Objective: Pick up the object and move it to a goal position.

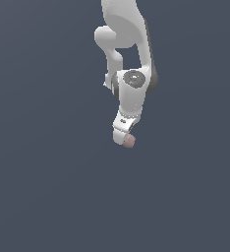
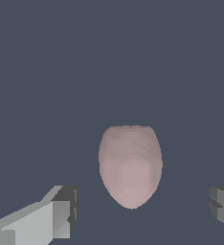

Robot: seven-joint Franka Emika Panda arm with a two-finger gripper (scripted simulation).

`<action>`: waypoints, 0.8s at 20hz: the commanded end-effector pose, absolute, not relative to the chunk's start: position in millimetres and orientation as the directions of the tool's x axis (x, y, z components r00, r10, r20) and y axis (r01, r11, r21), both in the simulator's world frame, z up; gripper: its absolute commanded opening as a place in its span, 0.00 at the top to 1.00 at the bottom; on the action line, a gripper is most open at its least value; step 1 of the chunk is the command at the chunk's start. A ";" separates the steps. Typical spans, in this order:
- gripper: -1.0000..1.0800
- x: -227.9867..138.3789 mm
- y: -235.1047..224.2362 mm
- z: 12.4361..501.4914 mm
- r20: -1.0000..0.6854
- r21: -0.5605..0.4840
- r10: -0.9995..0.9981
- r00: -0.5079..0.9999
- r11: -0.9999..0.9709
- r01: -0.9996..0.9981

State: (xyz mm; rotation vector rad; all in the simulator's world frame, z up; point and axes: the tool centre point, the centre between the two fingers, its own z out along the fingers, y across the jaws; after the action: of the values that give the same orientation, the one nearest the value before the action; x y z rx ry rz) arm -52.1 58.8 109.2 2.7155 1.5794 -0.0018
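The object (image 1: 129,141) is a small pinkish-brown rounded lump right at the tip of the white arm's gripper (image 1: 124,138) in the exterior view. In the wrist view the object (image 2: 130,165) looks egg-shaped and sits between the two fingers, nearer the finger that shows larger (image 2: 61,213) than the other finger (image 2: 221,203). A gap shows on each side of it, so the gripper (image 2: 143,206) is open and not touching it. The fingertips are mostly hidden in the exterior view.
A plain dark blue-grey surface fills both views. The white arm (image 1: 131,59) comes down from the upper middle of the exterior view. No other objects or goal marker show.
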 end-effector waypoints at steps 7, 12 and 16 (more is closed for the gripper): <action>0.04 -52.8 59.9 105.9 0.000 0.000 0.877 0.481 -0.481 0.877; 0.04 -53.6 60.4 87.9 0.000 0.000 0.878 0.479 -0.479 0.878; 0.04 -54.0 60.5 68.9 0.000 0.000 0.879 0.477 -0.477 0.879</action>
State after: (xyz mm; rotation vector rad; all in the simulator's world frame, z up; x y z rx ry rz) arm -53.9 60.4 75.6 2.7009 1.6058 -0.0007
